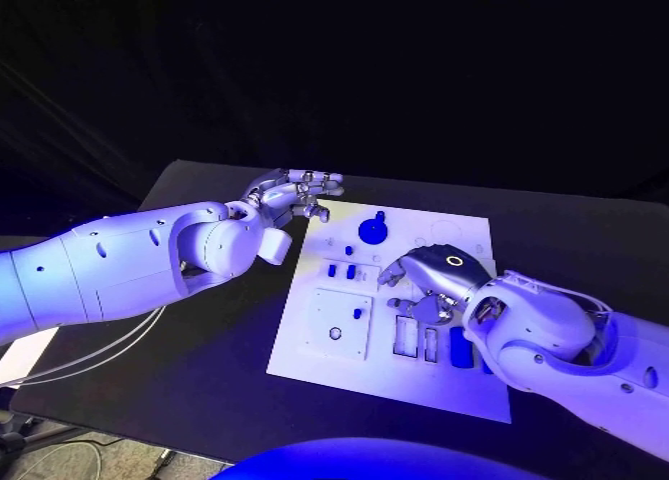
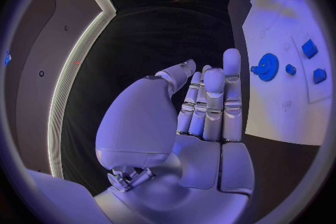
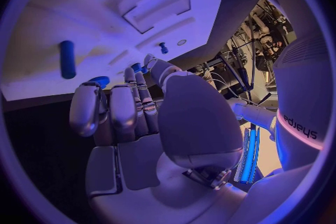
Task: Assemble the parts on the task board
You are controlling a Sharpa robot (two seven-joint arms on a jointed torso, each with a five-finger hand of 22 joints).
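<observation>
Your right hand (image 1: pixel 425 283) hovered over the task board (image 1: pixel 334 355) beside the blue parts (image 1: pixel 461 346), whether pinching one I couldn't tell, while your left hand (image 1: pixel 294 193) waited empty, fingers straight together, off its far corner.

Lettering on the robot's body

Read as "sharpa", in dark letters set upside down on the white casing of the robot's body (image 3: pixel 304 129), just beside a pink glowing band; no other legible text, numbers or signs found.
</observation>
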